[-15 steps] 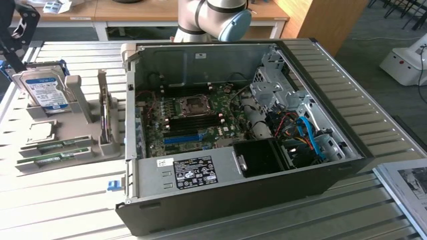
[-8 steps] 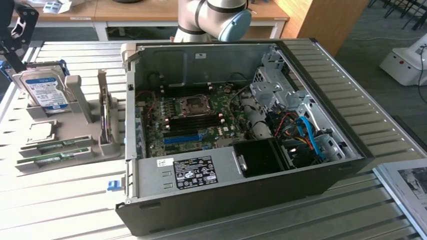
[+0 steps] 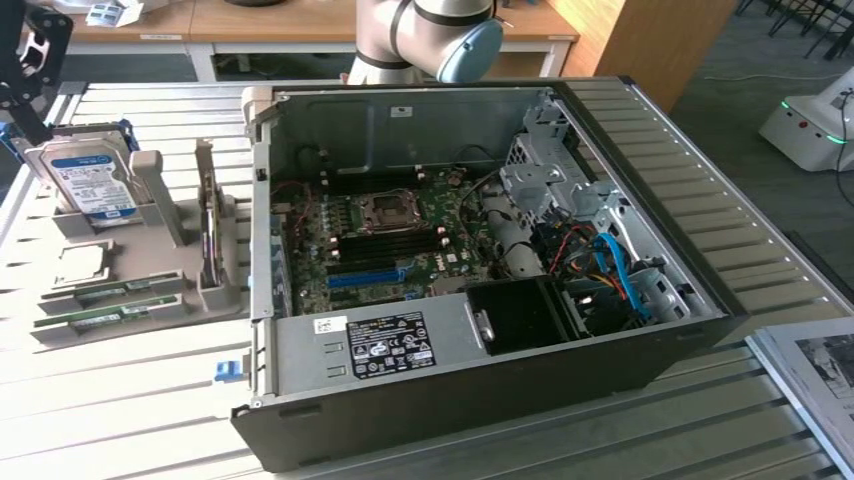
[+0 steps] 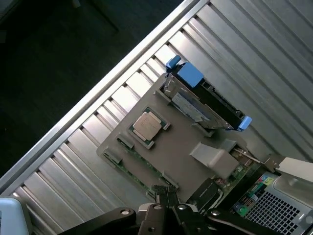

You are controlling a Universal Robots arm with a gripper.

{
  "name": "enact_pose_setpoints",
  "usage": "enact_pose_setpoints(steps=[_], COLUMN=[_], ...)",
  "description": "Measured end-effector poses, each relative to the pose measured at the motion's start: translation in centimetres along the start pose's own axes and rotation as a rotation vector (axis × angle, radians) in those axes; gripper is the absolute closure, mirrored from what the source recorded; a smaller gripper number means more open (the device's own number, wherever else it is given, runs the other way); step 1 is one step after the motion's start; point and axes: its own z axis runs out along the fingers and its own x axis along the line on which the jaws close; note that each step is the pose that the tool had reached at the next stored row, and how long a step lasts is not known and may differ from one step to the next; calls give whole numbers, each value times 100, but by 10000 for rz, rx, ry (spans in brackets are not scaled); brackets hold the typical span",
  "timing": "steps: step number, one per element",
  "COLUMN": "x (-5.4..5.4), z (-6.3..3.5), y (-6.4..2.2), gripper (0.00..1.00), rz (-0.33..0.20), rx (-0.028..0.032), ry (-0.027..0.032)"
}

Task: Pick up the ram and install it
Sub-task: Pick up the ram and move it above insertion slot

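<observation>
Clutter crowds the grey holder (image 3: 150, 282) below the gripper (image 4: 164, 192). One hard drive (image 4: 195, 105) in a blue-tabbed caddy stands on edge at the side of the holder farthest from the tool. One processor chip (image 4: 149, 126) lies flat between that drive and the tips. One card (image 3: 211, 235) stands upright on the side toward the single open computer case (image 3: 467, 250), which is well apart from the tool. Nothing stands between the gripper and the holder. The gripper (image 3: 30, 60) hangs above it all, fingers pressed together with nothing between them.

Two sticks of ram (image 3: 110, 291) stand on edge, side by side, in the edge of the holder nearest under the tips. Their long axes run parallel to each other and to the drive's long edge, one end of each pointing toward the case.
</observation>
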Motion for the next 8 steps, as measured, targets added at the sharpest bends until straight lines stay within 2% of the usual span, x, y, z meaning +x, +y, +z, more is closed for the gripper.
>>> enact_pose_setpoints(steps=[8], x=[0], z=[1], y=[0], gripper=[90], rz=[-1376], rx=[-21], ry=[62])
